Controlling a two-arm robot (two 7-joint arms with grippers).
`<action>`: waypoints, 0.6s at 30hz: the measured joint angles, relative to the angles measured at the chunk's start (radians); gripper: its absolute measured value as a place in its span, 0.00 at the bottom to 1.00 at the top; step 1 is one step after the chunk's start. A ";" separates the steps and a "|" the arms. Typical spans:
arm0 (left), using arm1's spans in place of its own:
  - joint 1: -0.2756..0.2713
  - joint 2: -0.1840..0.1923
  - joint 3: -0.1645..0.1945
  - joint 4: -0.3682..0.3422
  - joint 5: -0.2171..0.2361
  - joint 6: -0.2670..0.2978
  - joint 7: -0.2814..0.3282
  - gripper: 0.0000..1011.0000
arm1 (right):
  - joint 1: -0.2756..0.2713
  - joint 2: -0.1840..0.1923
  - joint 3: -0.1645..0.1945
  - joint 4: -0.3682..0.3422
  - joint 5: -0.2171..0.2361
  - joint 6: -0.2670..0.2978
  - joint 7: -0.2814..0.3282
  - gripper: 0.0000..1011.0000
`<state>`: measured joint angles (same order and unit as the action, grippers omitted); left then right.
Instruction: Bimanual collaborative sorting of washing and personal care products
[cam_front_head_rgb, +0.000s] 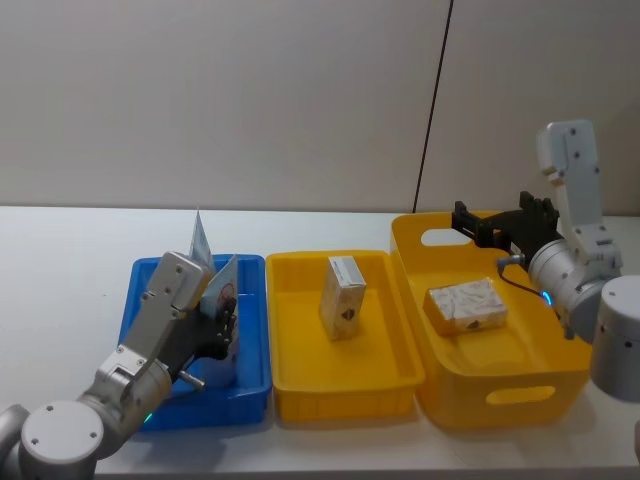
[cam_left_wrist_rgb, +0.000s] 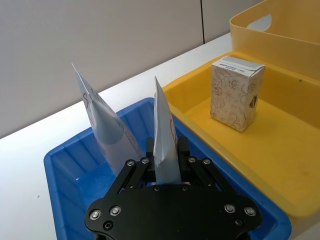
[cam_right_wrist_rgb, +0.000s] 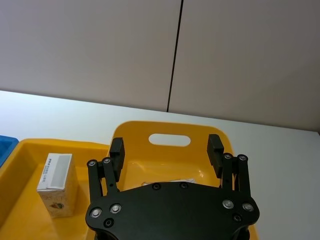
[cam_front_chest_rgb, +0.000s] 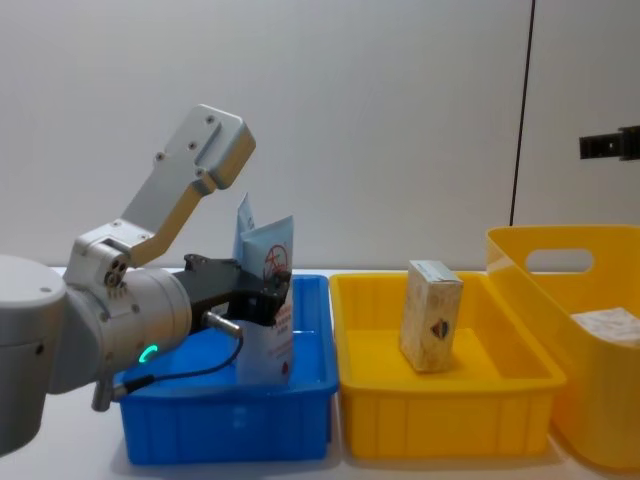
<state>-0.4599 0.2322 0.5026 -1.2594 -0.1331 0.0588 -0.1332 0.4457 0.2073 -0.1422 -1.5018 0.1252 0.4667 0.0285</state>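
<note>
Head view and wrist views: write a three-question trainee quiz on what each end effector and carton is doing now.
1. True or false: the left end effector is shut on a tube standing in the blue tray.
2. The carton in the yellow tray is: A lying flat; B standing upright; C held by an end effector.
3. Fill in: the right end effector, open, hovers above the yellow ____.
Key: 1 true; 2 B; 3 basket.

Glossy plastic blue tray (cam_front_chest_rgb: 230, 435), smooth soft-plastic tubes (cam_left_wrist_rgb: 165, 135), probably matt cardboard carton (cam_left_wrist_rgb: 235, 95).
</note>
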 joint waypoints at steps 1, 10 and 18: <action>0.000 0.000 0.000 0.000 0.000 0.000 -0.001 0.22 | 0.000 0.000 0.000 0.000 0.000 0.000 0.000 0.99; -0.009 0.001 -0.005 -0.004 -0.001 0.004 -0.020 0.20 | 0.000 0.000 0.000 0.000 0.000 0.000 0.000 0.99; -0.013 -0.001 -0.028 -0.051 -0.024 0.019 -0.036 0.20 | 0.000 0.000 0.000 0.000 0.000 0.000 0.000 0.99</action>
<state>-0.4725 0.2315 0.4750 -1.3101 -0.1573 0.0774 -0.1694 0.4456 0.2072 -0.1421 -1.5018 0.1252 0.4667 0.0285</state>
